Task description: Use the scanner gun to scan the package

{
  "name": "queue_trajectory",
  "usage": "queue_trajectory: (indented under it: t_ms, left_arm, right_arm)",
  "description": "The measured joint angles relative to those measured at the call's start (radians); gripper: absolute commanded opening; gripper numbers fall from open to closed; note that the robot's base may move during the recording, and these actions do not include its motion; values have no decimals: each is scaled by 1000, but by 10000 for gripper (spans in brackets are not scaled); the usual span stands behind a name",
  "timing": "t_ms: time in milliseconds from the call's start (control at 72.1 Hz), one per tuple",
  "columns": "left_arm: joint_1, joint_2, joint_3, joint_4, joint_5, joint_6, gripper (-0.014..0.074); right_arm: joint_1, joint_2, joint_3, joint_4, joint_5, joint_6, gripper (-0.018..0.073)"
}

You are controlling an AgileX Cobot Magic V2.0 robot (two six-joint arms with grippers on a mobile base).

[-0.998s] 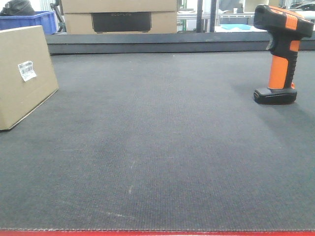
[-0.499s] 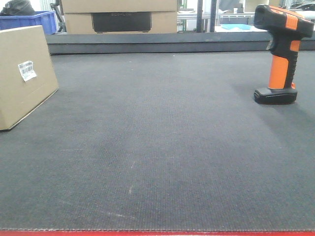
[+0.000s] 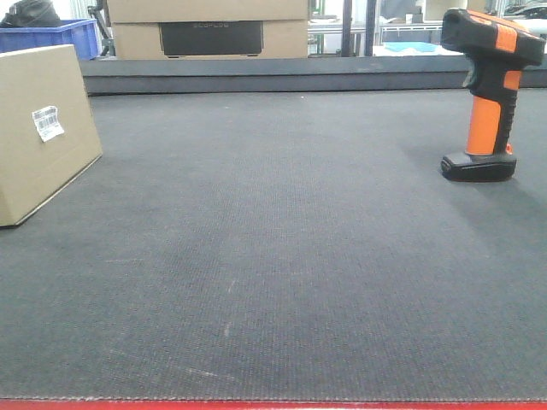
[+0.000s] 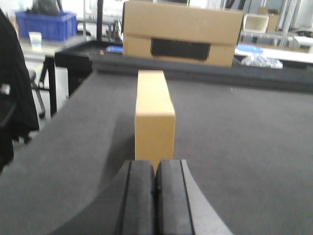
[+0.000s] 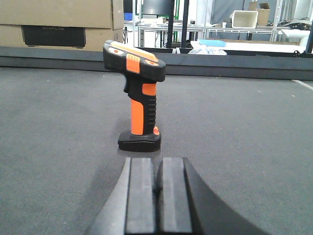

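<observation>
1. Scanner gun [image 5: 139, 98] stands upright on the mat [image 3: 282, 256], ahead of your right gripper [image 5: 157, 196], whose jaws are closed.
2. Open them, then clamp the orange handle squarely.
3. Package [image 4: 154, 115] waits before the closed left gripper [image 4: 155, 196].

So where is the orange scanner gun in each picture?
Front view: the scanner gun stands upright at the far right of the mat.
Left wrist view: not in it; only the package shows ahead.
Right wrist view: standing at the center, just beyond the right tool.
Shared landmark: the big cardboard box with a dark panel behind the mat.
</observation>
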Motion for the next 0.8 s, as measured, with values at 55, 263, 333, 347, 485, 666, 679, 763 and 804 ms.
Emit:
queue_trajectory:
  t_ms: [55, 263, 333, 347, 485, 666, 679, 763, 804]
  left_arm:
    - [0, 0, 45, -10, -27, 28, -111]
    - [1, 0, 185, -138, -180, 205, -111]
    - [1, 0, 220, -157, -216, 226, -111]
    - [1, 0, 223, -161, -220, 226, -111]
    - [2, 0, 231, -172, -284, 235, -111]
    - [48, 0, 232, -172, -290, 243, -111]
    - [53, 0, 232, -172, -290, 243, -111]
    - [73, 0, 232, -172, -294, 243, -111]
    - [74, 0, 232, -172, -299, 243, -111]
  right_arm:
    - [0, 0, 0, 0, 0, 2, -168]
    - [0, 0, 1, 0, 0, 2, -168]
    - [0, 0, 1, 0, 0, 2, -168]
    - [0, 0, 1, 0, 0, 2, -168]
    - [0, 0, 2, 0, 0, 2, -168]
    - [0, 0, 2, 0, 0, 2, -168]
    - [0, 0, 2, 0, 0, 2, -168]
    - [0, 0, 2, 0, 0, 2, -168]
    - [0, 0, 2, 0, 0, 2, -168]
